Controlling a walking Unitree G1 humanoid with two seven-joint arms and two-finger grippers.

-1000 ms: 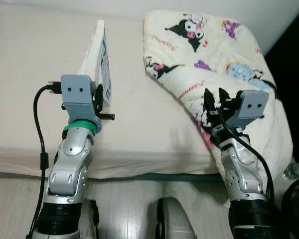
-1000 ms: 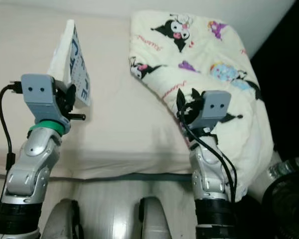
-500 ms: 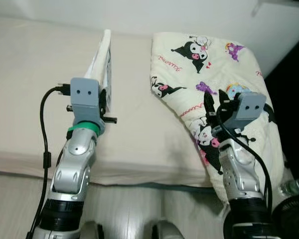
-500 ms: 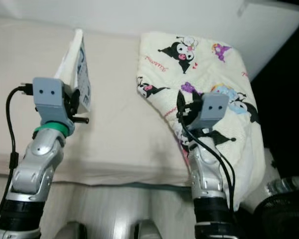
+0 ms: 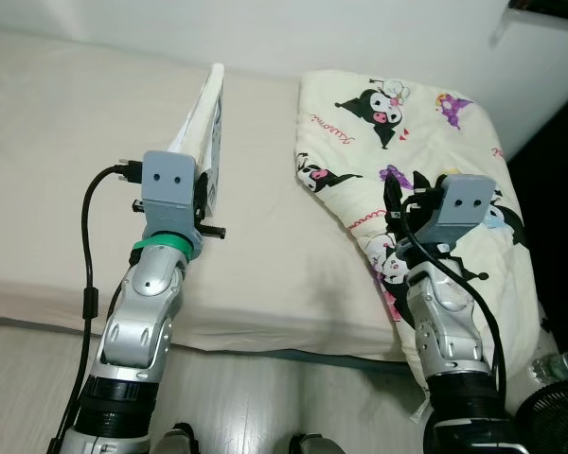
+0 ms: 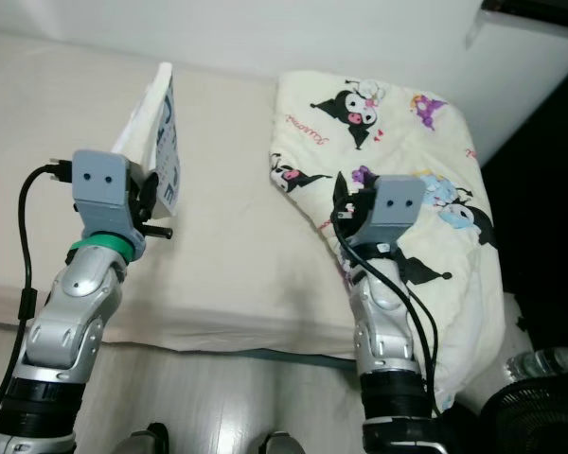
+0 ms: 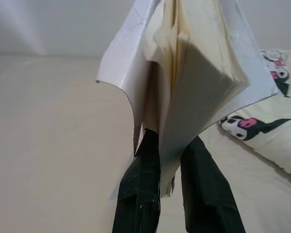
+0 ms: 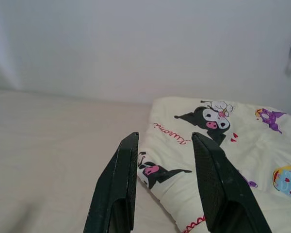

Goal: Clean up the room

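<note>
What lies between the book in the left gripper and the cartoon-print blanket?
Only bare beige mattress separates the book from the blanket, as the left eye view shows.

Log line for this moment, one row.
left gripper: shut on book, raised over bed | right gripper: open, empty, above cartoon blanket

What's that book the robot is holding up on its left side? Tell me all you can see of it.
The book is a thin paperback with a white cover bearing blue lettering too small to read, and cream pages. It stands upright on edge, above the bed, not touching it. The left gripper pinches it from below, one black finger on each side of a bunch of pages. In the wrist view the book fans open, the covers curling outward. The patterned blanket lies apart, to its right.
</note>
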